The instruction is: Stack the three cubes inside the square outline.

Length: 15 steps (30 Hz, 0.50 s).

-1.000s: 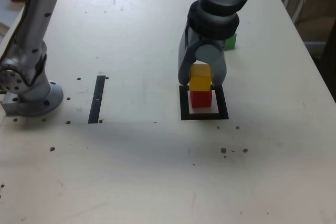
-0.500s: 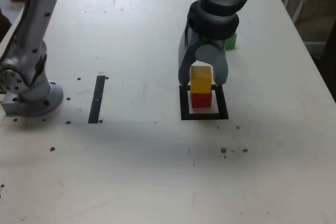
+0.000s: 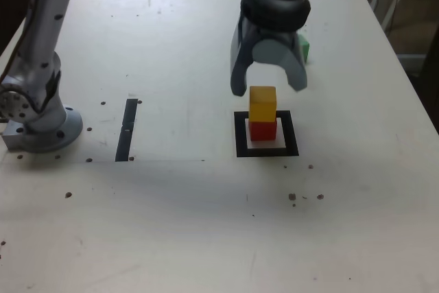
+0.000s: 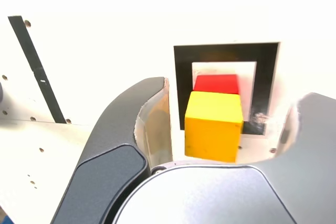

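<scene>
We see the pale table (image 3: 158, 231) filling most of the exterior view, its surface glossy, pocked with small dark holes and crossed by a faint seam; beyond its edge on that view's right lies a dim room with pale bars. The arm (image 3: 278, 5) reaches in from the top of the exterior view, and its gripper (image 3: 269, 87) stands above and behind the stack, jaws wide apart with nothing between them. The square outline (image 3: 291, 132), in thick black tape, frames the red cube (image 3: 263, 130), on which the yellow cube (image 3: 263, 103) rests, apparently well aligned. A straight black strip (image 3: 126, 130) lies well apart, toward the exterior view's left. The green cube (image 3: 304, 48), partly hidden behind the gripper, sits outside the outline. We judge the step in hand to be clearing the placed yellow cube: both fingers should remain spread and rise straight until well above it, since a sideways drift could nudge it off the red. Only then should we turn toward the green cube, centring the jaws before closing.
</scene>
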{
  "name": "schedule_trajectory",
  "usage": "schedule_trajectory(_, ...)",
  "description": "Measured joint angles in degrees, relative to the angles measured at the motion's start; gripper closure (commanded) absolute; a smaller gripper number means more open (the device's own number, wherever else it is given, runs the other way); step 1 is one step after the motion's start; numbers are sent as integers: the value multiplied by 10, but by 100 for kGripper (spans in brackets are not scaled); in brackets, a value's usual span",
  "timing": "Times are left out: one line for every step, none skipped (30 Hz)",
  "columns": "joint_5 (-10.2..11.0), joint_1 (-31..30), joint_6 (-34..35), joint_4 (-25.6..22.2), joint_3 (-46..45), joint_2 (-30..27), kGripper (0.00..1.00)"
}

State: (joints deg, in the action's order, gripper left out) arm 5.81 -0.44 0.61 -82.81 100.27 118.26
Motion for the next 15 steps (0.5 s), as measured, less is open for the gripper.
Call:
schedule_trajectory(1,7,-5,-2,6,-2,0)
schedule_trajectory(1,16,-13,-4,12,-2,0)
schedule_trajectory(1,25,-22,-4,18,-2,0)
schedule_trajectory(1,35,-31,-5,26,-2,0)
schedule_trajectory(1,43,-38,-5,33,-2,0)
schedule_trajectory(1,50,-42,-5,37,-2,0)
schedule_trajectory(1,54,-43,-6,38,-2,0)
schedule_trajectory(1,57,-48,-7,40,0,0)
schedule_trajectory(1,62,-52,-8,45,2,0)
schedule_trajectory(2,71,-54,-11,51,5,0)
schedule_trajectory(3,82,-56,-14,57,9,0)
schedule_trajectory(5,92,-56,-18,62,12,0)
schedule_trajectory(10,101,-57,-22,66,17,0)
schedule_trajectory(17,110,-57,-26,70,21,0)
schedule_trajectory(26,117,-57,-29,76,26,0)
